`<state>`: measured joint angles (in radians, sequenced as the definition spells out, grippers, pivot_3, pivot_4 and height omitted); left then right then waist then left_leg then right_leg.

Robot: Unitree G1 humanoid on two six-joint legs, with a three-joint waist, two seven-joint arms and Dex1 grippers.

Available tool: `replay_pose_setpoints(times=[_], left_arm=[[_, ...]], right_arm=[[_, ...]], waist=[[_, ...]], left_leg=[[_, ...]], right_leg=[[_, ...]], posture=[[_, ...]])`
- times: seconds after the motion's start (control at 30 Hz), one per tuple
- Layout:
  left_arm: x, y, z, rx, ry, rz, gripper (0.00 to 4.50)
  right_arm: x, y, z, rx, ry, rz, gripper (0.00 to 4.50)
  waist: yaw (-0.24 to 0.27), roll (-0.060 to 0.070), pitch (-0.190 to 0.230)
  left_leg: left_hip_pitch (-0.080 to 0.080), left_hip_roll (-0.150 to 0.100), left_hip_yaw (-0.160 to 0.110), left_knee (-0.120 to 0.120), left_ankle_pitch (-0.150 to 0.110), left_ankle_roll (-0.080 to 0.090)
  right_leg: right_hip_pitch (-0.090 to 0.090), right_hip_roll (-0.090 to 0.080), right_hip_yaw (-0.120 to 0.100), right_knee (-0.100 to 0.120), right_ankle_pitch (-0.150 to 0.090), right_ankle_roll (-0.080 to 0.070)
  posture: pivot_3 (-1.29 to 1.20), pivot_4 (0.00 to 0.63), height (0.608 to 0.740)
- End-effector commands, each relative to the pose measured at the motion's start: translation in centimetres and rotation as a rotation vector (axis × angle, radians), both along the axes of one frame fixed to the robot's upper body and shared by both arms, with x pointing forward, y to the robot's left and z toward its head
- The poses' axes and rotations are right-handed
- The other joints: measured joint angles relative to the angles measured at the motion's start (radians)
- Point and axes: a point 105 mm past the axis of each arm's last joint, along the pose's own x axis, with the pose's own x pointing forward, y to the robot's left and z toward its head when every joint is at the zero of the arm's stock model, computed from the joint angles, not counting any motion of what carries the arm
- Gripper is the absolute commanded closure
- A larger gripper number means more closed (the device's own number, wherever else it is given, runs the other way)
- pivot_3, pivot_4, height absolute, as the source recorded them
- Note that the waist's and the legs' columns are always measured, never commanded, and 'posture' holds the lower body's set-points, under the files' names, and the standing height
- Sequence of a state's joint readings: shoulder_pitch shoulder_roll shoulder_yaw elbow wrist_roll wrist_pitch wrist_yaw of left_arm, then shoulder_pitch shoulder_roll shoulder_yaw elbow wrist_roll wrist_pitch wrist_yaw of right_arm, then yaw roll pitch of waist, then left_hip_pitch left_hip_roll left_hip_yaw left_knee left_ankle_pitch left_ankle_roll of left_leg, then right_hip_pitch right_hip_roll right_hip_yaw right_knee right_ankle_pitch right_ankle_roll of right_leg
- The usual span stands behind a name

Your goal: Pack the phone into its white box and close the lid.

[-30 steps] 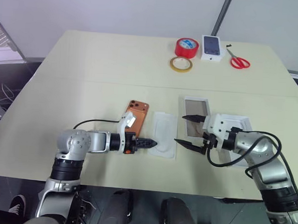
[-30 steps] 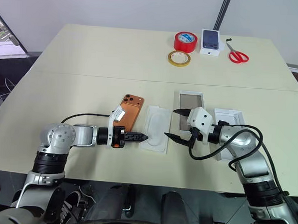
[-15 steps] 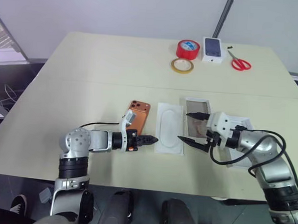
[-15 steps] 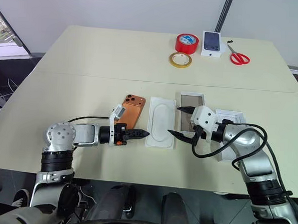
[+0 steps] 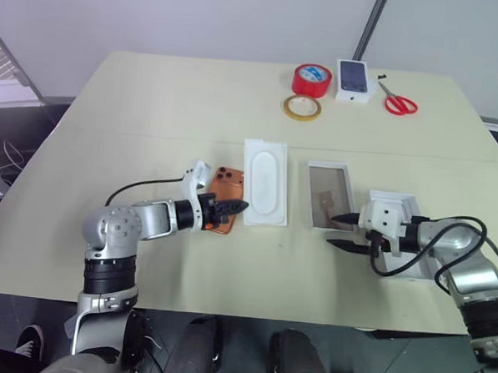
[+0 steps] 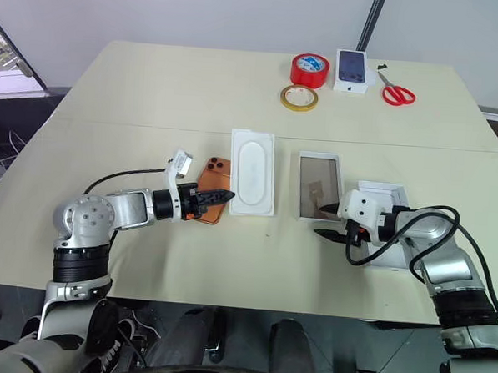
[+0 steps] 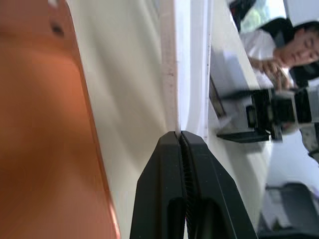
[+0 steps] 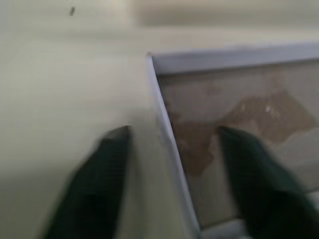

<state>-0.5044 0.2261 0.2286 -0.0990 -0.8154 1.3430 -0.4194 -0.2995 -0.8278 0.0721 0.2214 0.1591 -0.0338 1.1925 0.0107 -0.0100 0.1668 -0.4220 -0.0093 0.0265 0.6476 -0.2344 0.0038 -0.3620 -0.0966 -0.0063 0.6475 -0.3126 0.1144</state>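
Note:
The orange phone [image 5: 226,179] lies back up on the table, left of centre, and also shows in the left wrist view [image 7: 45,124]. My left gripper [image 5: 238,207] reaches over its near end and is shut on the near left edge of a flat white insert [image 5: 264,191] with an oval recess [image 7: 192,74]. The white box [image 5: 324,190] lies open to the right of the insert. My right gripper [image 5: 341,230] stands open at its near right corner. One finger is inside the box wall [image 8: 167,124] and one outside. The lid [image 5: 390,200] lies under my right wrist.
At the table's far side stand a red tape roll [image 5: 312,79], a yellow tape ring [image 5: 302,107], a small white box printed with a dark phone [image 5: 356,80] and red scissors [image 5: 399,102]. A person [image 7: 284,50] is to the right of the table.
The insert has been lifted and carried left and away, now beside the phone, with my left gripper on its edge. My right gripper drew back right to the box's near corner and its fingers narrowed.

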Motion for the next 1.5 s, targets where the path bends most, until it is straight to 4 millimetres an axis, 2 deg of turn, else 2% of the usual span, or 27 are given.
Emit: replay_pose_setpoints(times=[0.03, 0.07, 0.1, 0.23, 0.37, 0.53, 0.57, 0.67, 0.8, 0.83, 0.97, 1.03, 1.1, 1.23, 1.43, 1.5], left_arm=[[0.2, -0.1, 1.3, -0.040, -0.061, 0.007, 4.50], [0.2, -0.2, 1.4, -0.043, -0.064, 0.007, 4.50], [0.2, -0.2, 1.4, -0.043, -0.067, 0.008, 4.50], [0.5, -0.3, 3.1, -0.188, -0.032, -0.003, 4.50], [0.6, -0.3, 3.2, -0.180, -0.022, -0.004, 4.50], [-0.1, -0.9, 2.8, -0.160, 0.001, -0.057, 4.50], [-0.3, -1.1, 2.7, -0.164, 0.007, -0.069, 4.50], [-0.7, -1.6, 2.1, -0.161, 0.036, -0.089, 4.50], [-0.8, -1.9, 2.1, -0.167, 0.044, -0.100, 4.50], [-0.8, -2.0, 2.0, -0.171, 0.051, -0.105, 4.50], [-1.1, -3.1, 1.9, -0.170, 0.047, -0.144, 4.50], [-1.5, -4.0, 1.2, -0.161, 0.074, -0.172, 4.50], [-1.8, -4.5, 0.5, -0.151, 0.111, -0.197, 4.50], [-1.4, -4.6, -0.3, -0.116, 0.124, -0.182, 4.50], [-1.4, -5.0, -0.1, -0.124, 0.125, -0.200, 4.50], [-1.4, -4.9, -0.6, -0.099, 0.133, -0.197, 3.87]], right_arm=[[0.0, 0.6, 0.8, 0.014, 0.002, 0.042, 3.84], [0.0, 0.7, 0.8, 0.018, 0.005, 0.045, 4.33], [0.0, 0.7, 0.8, 0.018, 0.006, 0.047, 4.43], [-1.0, 3.6, 1.2, 0.086, 0.018, 0.131, 4.43], [-2.4, 6.6, 1.4, 0.120, 0.001, 0.201, 4.43], [-3.3, 8.4, 1.5, 0.159, 0.001, 0.213, 4.43], [-3.6, 8.3, 1.5, 0.170, 0.029, 0.213, 4.19], [-3.6, 7.8, 2.4, 0.181, -0.011, 0.182, 3.15], [-3.8, 6.6, 3.0, 0.173, -0.018, 0.141, 1.20], [-3.8, 6.2, 3.1, 0.165, -0.023, 0.128, 1.20], [-3.5, 1.4, 3.4, 0.083, -0.041, -0.004, 1.20], [-2.9, -1.1, 3.4, 0.036, -0.069, -0.085, 1.20], [-2.6, -2.4, 3.4, 0.037, -0.077, -0.135, 1.20], [-2.3, -2.6, 3.5, 0.042, -0.096, -0.142, 1.20], [-2.3, -3.6, 3.7, 0.038, -0.124, -0.170, 1.20], [-2.1, -3.5, 3.9, 0.044, -0.137, -0.174, 1.16]], waist=[[0.001, 0.000, 0.000], [0.001, 0.000, 0.000], [0.001, 0.000, 0.000], [0.001, -0.001, 0.000], [0.000, -0.001, 0.000], [0.003, -0.001, 0.001], [0.003, -0.001, 0.001], [0.002, -0.001, 0.001], [0.002, -0.002, 0.001], [0.002, -0.002, 0.001], [0.005, -0.002, 0.001], [0.003, -0.002, 0.001], [0.003, -0.002, 0.001], [-0.002, -0.002, 0.001], [0.005, -0.002, 0.001], [0.004, -0.002, 0.001]], left_leg=[[0.000, 0.000, 0.000, 0.000, 0.000, 0.000], [0.000, 0.000, 0.000, 0.000, 0.000, 0.000], [0.000, 0.000, 0.000, 0.000, 0.000, 0.000], [-0.001, 0.000, 0.000, 0.000, 0.000, 0.000], [-0.003, 0.000, -0.001, 0.000, 0.000, 0.000], [-0.003, 0.000, -0.001, 0.000, 0.000, 0.000], [-0.003, 0.000, -0.001, 0.001, 0.000, 0.000], [-0.003, 0.000, -0.001, 0.001, 0.000, 0.000], [-0.004, 0.000, -0.001, 0.000, 0.000, 0.000], [-0.004, 0.000, -0.001, 0.000, -0.001, 0.001], [-0.004, 0.000, -0.001, 0.000, -0.001, 0.002], [-0.004, 0.000, 0.000, 0.001, -0.002, 0.003], [-0.004, 0.000, 0.000, 0.001, -0.002, 0.004], [-0.004, 0.000, 0.000, 0.000, -0.001, 0.002], [-0.004, 0.000, 0.000, 0.001, 0.000, 0.001], [-0.004, 0.000, 0.000, 0.001, 0.000, 0.001]], right_leg=[[0.000, 0.000, 0.000, 0.000, 0.000, 0.000], [0.000, 0.000, 0.000, 0.000, 0.000, 0.000], [0.000, 0.000, 0.000, 0.000, 0.000, 0.000], [-0.001, 0.000, 0.000, 0.000, 0.000, 0.000], [-0.003, 0.000, 0.000, 0.000, 0.000, 0.000], [-0.004, 0.001, 0.000, 0.001, 0.000, 0.000], [-0.004, 0.000, 0.000, 0.001, 0.000, 0.000], [-0.003, 0.000, 0.000, 0.000, 0.000, 0.000], [-0.004, 0.000, 0.000, 0.000, 0.000, 0.000], [-0.004, 0.000, 0.000, 0.000, 0.000, 0.000], [-0.004, 0.000, 0.000, 0.000, 0.000, 0.000], [-0.003, 0.000, 0.000, 0.000, 0.000, 0.000], [-0.003, 0.000, 0.000, 0.000, 0.000, 0.000], [-0.004, 0.001, 0.000, 0.000, 0.000, 0.000], [-0.003, 0.001, 0.000, 0.000, 0.000, 0.000], [-0.003, 0.000, 0.000, 0.000, 0.000, 0.000]], posture=[[0.00, 0.150, 0.728], [0.00, 0.150, 0.728], [0.00, 0.150, 0.728], [0.00, 0.150, 0.728], [0.00, 0.150, 0.728], [0.00, 0.150, 0.728], [0.00, 0.150, 0.728], [0.00, 0.150, 0.728], [0.00, 0.150, 0.728], [0.00, 0.150, 0.728], [0.00, 0.150, 0.728], [0.00, 0.150, 0.728], [0.00, 0.150, 0.728], [0.00, 0.150, 0.728], [0.00, 0.150, 0.728], [0.00, 0.150, 0.728]])
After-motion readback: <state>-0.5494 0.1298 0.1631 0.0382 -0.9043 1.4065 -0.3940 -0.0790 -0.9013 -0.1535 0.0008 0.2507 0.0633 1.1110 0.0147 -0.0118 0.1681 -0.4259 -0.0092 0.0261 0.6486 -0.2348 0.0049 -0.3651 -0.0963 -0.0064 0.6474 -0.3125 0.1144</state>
